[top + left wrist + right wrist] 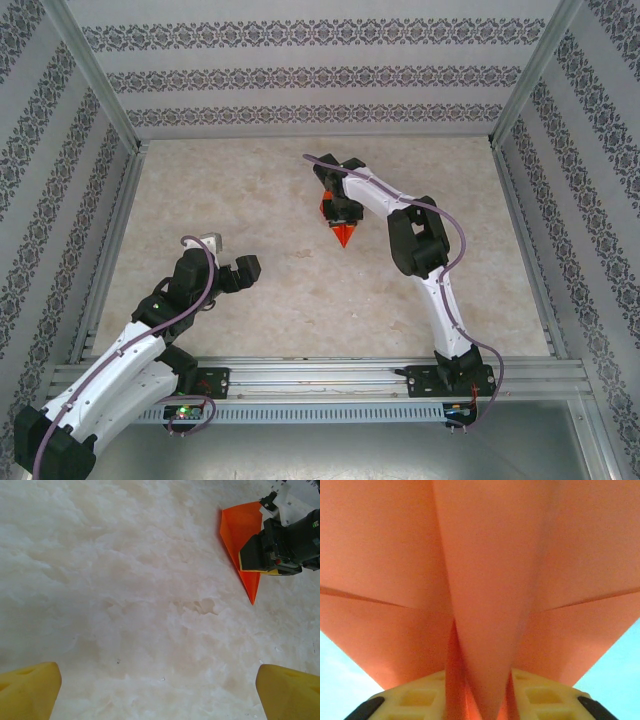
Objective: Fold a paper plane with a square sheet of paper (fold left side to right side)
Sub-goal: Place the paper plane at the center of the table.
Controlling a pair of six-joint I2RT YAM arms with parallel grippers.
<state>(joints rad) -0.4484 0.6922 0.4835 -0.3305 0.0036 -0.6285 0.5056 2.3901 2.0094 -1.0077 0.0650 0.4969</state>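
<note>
The square sheet of paper is folded into an orange-red paper plane [344,235] that lies mid-table with its sharp point toward the near edge. My right gripper [336,212] stands over its wide end. In the right wrist view the plane's [490,580] centre fold rises between the yellow fingers [420,698]. They are parted a little wider than the fold, with the wings spread to both sides. The right gripper [482,702] is slightly open around the fold. My left gripper [228,259] hovers open over bare table to the left, and sees the plane [239,530] at upper right.
The table [250,200] is a pale marbled surface, walled by patterned panels on the left, back and right. A metal rail [320,372] runs along the near edge by the arm bases. The left fingers [30,692] have bare table between them.
</note>
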